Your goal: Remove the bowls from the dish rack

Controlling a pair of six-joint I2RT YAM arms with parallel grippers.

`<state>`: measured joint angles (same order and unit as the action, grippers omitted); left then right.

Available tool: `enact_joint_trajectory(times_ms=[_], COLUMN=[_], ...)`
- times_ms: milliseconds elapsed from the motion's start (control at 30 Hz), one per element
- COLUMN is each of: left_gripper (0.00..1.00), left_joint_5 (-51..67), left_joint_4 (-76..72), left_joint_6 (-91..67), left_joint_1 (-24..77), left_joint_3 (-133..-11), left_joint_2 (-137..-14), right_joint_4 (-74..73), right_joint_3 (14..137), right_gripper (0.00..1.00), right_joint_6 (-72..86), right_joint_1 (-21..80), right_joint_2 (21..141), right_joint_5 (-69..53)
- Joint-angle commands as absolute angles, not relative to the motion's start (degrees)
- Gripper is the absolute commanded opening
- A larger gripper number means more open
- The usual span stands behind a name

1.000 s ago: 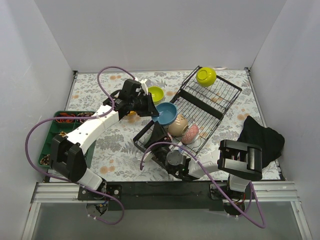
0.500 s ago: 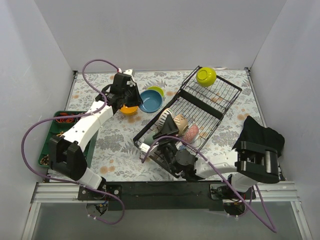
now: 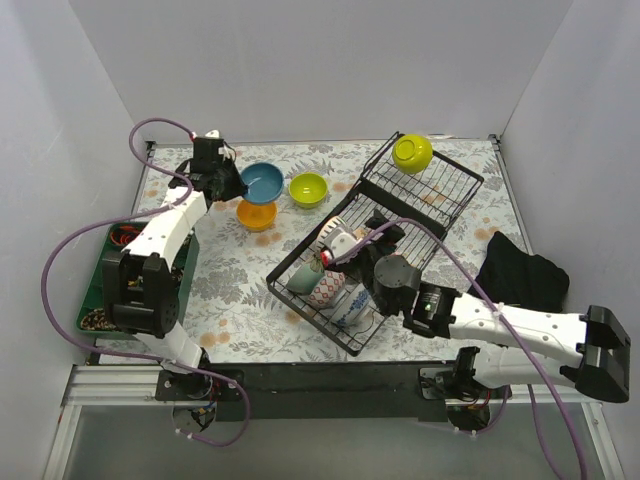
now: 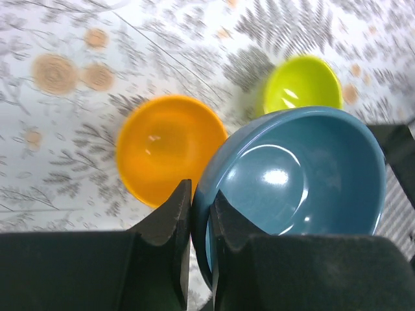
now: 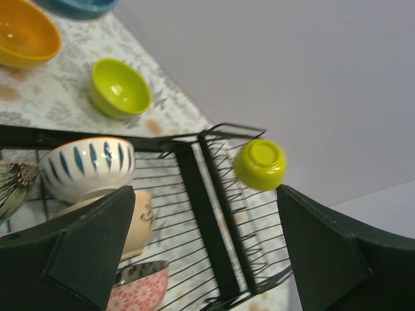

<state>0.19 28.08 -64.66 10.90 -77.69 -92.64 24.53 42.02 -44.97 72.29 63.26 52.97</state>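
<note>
My left gripper (image 3: 228,181) (image 4: 200,194) is shut on the rim of a blue bowl (image 3: 262,182) (image 4: 305,175), held well above the cloth at the back left. Beside it an orange bowl (image 3: 257,214) (image 4: 165,159) and a lime bowl (image 3: 308,189) (image 4: 301,81) rest on the table. The black wire dish rack (image 3: 420,215) (image 5: 194,175) holds a striped bowl (image 3: 340,238) (image 5: 87,168), a beige bowl (image 5: 139,220), a pink bowl (image 5: 139,285) and a blue-white one (image 3: 340,300). A lime-yellow bowl (image 3: 412,153) (image 5: 260,163) lies upside down on the raised tier. My right gripper (image 3: 372,238) (image 5: 204,194) hangs open over the rack with nothing in it.
A green compartment tray (image 3: 100,280) lies at the left edge under my left arm. A black cloth (image 3: 525,275) is bunched at the right. White walls close in the back and both sides.
My left gripper carried the blue bowl from above the rack to the back left. My right gripper opened, rose from the rack's near corner and now stands over its middle.
</note>
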Motion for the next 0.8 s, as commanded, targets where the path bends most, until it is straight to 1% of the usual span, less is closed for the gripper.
enact_joint_trajectory(times_ms=[0, 100, 167, 200, 300, 567, 633, 667, 767], left_gripper=[0.0, 0.0, 0.0, 0.0, 0.0, 0.01, 0.02, 0.06, 0.12], left_joint_5=[1.67, 1.23, 1.58, 1.41, 0.71, -1.67, -2.46, -2.81, -2.81], left_joint_4=[23.47, 21.98, 20.75, 20.31, 18.72, 18.63, 18.63, 18.72, 18.2], left_joint_6=[-67.23, -68.55, -69.96, -70.22, -70.75, -69.79, -69.52, -69.26, -68.91], left_joint_1=[5.46, 1.95, 0.18, -2.52, -4.56, -5.54, -5.62, -5.54, -5.54], left_joint_3=[-82.34, -84.54, -85.43, -85.95, -87.01, -90.79, -89.83, -89.48, -87.99], left_joint_2=[-96.58, -100.89, -103.95, -104.76, -108.96, -117.59, -118.56, -118.83, -118.65], right_joint_4=[1.95, 0.09, -2.28, -3.16, -5.18, -7.03, -7.47, -7.47, -7.47], right_joint_3=[44.92, 42.98, 41.75, 41.31, 40.34, 39.2, 39.29, 39.29, 39.46], right_gripper=[0.98, 0.99, 0.99, 0.99, 0.98, 0.98, 0.98, 0.98, 0.98], right_joint_6=[-15.69, -9.0, -6.95, -5.81, -4.84, -2.99, -2.81, -2.81, -2.64], right_joint_1=[64.7, 59.52, 58.01, 56.79, 55.38, 53.0, 52.12, 51.77, 50.36], right_joint_2=[58.11, 54.69, 53.01, 51.52, 49.14, 46.06, 45.88, 45.88, 46.05], right_joint_5=[38.6, 31.05, 27.43, 26.64, 25.75, 24.78, 24.7, 24.61, 23.91])
